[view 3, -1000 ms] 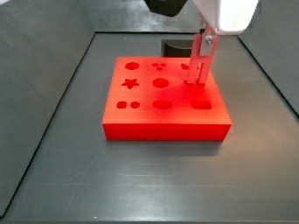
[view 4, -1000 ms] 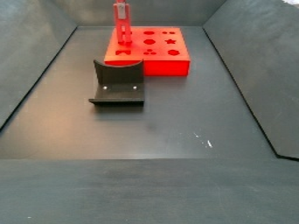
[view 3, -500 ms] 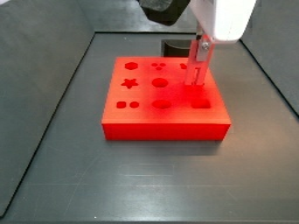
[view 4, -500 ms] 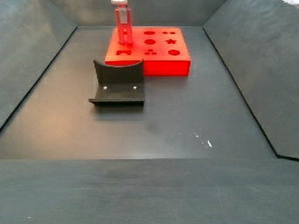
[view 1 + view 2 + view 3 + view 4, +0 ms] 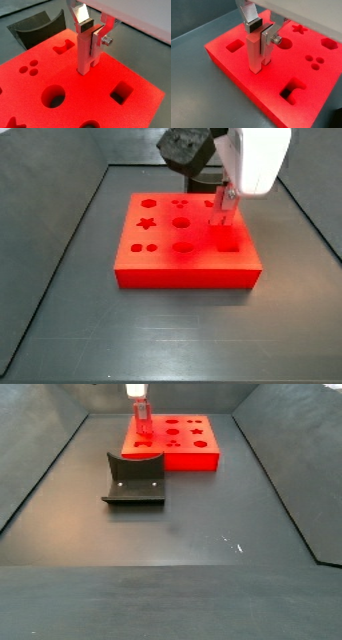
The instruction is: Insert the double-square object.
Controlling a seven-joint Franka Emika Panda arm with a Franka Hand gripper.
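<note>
Dark grey holder [image 5: 134,480] on the floor, red block [image 5: 171,444] near it, my gripper [image 5: 92,31] above the block, fingers clamped on the double-square object [image 5: 85,52], peg upright, lower end in a hole on the block's top.

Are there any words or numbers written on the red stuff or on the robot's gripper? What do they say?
None: no words, numbers or brand marks can be read in any view.
The red block has only cut-out shapes, no writing.
The double-square object, upright in the gripper over the block, is plain pale pink.
The dark holder is unmarked.
</note>
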